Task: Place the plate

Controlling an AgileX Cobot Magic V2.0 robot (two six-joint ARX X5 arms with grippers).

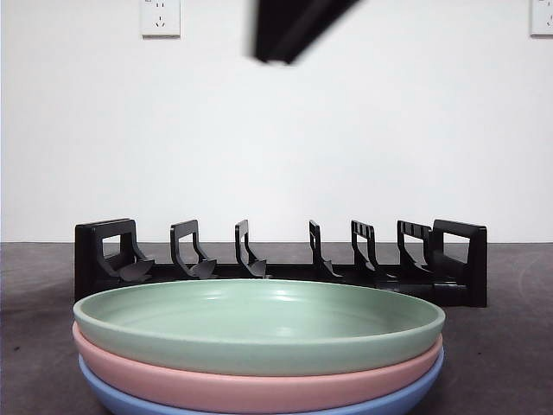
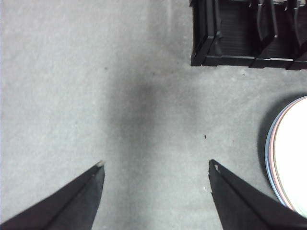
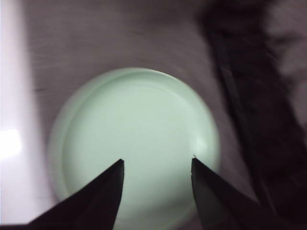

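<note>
Three plates are stacked at the table's front: a green plate (image 1: 259,324) on top, a pink plate (image 1: 259,380) under it and a blue plate (image 1: 130,398) at the bottom. A black slotted plate rack (image 1: 276,259) stands behind them. My right gripper (image 3: 158,159) is open and empty, high above the green plate (image 3: 139,129); its view is blurred. The dark blurred tip (image 1: 289,30) at the top of the front view is probably this arm. My left gripper (image 2: 156,163) is open and empty over bare table beside the plate stack (image 2: 290,153) and the rack's end (image 2: 249,33).
The grey table (image 2: 72,72) lies bare under my left gripper. A white wall with two sockets (image 1: 161,17) stands behind the rack. The rack's slots hold nothing.
</note>
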